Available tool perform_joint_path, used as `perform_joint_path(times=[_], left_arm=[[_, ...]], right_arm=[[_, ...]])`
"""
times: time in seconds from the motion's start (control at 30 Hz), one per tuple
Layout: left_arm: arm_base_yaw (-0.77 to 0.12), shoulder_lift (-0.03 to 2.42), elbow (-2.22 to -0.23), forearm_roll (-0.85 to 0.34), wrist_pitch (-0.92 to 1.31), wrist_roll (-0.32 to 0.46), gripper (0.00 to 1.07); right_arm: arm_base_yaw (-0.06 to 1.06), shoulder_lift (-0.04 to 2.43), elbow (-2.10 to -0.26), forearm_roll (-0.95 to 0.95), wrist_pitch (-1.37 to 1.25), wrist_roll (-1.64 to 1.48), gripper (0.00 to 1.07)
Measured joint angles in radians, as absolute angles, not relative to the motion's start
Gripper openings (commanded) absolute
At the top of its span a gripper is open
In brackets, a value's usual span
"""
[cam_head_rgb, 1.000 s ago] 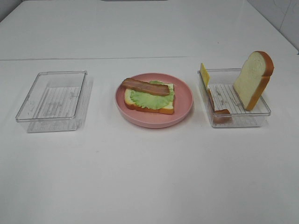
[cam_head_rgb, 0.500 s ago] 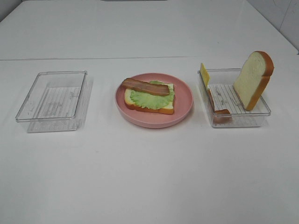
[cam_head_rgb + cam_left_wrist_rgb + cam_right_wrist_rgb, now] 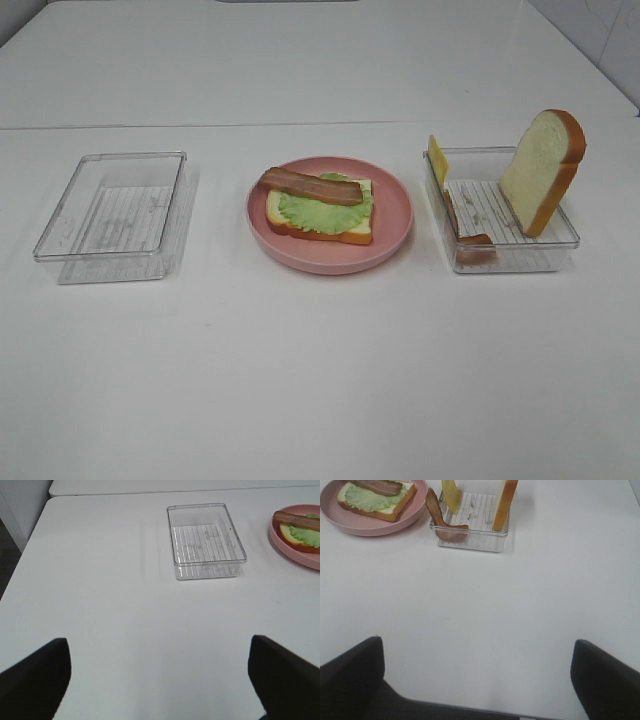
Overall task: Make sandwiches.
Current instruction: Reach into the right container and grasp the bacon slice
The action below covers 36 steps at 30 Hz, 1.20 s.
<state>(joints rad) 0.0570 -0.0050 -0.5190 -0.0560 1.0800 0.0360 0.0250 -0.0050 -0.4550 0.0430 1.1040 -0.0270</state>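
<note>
A half-built sandwich (image 3: 320,208) lies on the pink plate (image 3: 396,222) at the table's middle: one bread slice, a green lettuce leaf (image 3: 322,212) and one bacon strip (image 3: 310,185) on top. The clear right tray (image 3: 515,255) holds a second bread slice (image 3: 542,170) leaning upright, a yellow cheese slice (image 3: 438,158) and a bacon strip (image 3: 466,236). The right wrist view shows them too: sandwich (image 3: 375,499), bacon (image 3: 440,520), cheese (image 3: 451,494), bread (image 3: 504,502). My left gripper (image 3: 157,645) and right gripper (image 3: 476,642) are open and empty, well back from the items. Neither shows in the high view.
An empty clear tray (image 3: 115,205) stands left of the plate and also shows in the left wrist view (image 3: 205,540). The white table's left edge (image 3: 25,555) and its front edge (image 3: 470,711) show in the wrist views.
</note>
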Motion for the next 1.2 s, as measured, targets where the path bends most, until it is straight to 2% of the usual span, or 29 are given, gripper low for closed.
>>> perform_joint_path(times=[1.0,1.2], left_arm=[[0.057,-0.005,-0.519,-0.056,1.080,0.036,0.88],[0.057,-0.005,-0.519,-0.056,1.080,0.036,0.88]], right_arm=[[0.025,-0.005,-0.455,0.045,1.104,-0.027,0.99],[0.025,-0.005,-0.455,0.123,1.103,-0.027,0.99]])
